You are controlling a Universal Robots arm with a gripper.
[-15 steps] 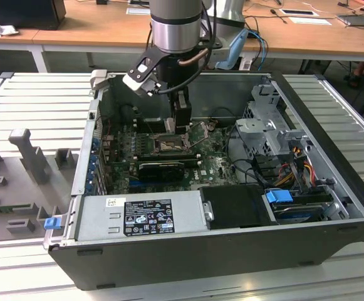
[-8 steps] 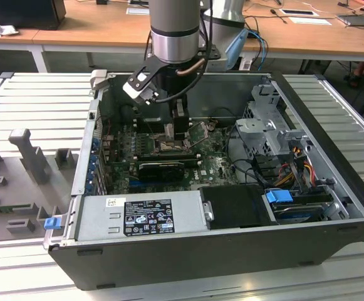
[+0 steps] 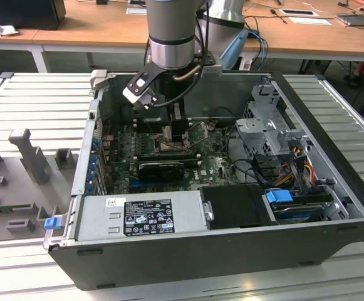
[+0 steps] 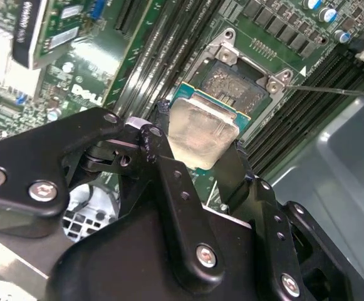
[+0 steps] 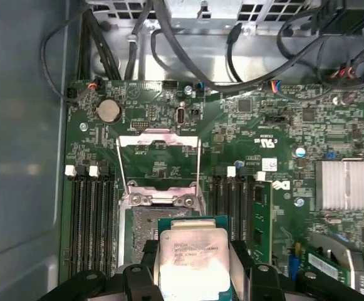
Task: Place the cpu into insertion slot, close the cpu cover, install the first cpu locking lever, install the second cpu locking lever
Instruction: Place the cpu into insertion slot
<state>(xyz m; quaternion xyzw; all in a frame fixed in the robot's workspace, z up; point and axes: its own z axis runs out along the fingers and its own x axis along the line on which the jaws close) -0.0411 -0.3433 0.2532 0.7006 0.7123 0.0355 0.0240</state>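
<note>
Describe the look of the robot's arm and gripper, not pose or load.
The arm is a grey cylinder with a dark band and a copper-coloured cable at its end. The gripper is black, with jointed fingers fastened by silver screws.

1. Black label (image 3: 147, 215) on the grey power supply (image 3: 94, 221), at the case's near side: rows of white print and symbols, too small to read
2. Small white sticker (image 3: 114, 202) just beside it, toward the exterior view's left: unreadable
3. cpu (image 5: 193, 260) face: faint lines of print, not legible
4. Motherboard (image 5: 275, 125): small white printed marks, unreadable
</note>
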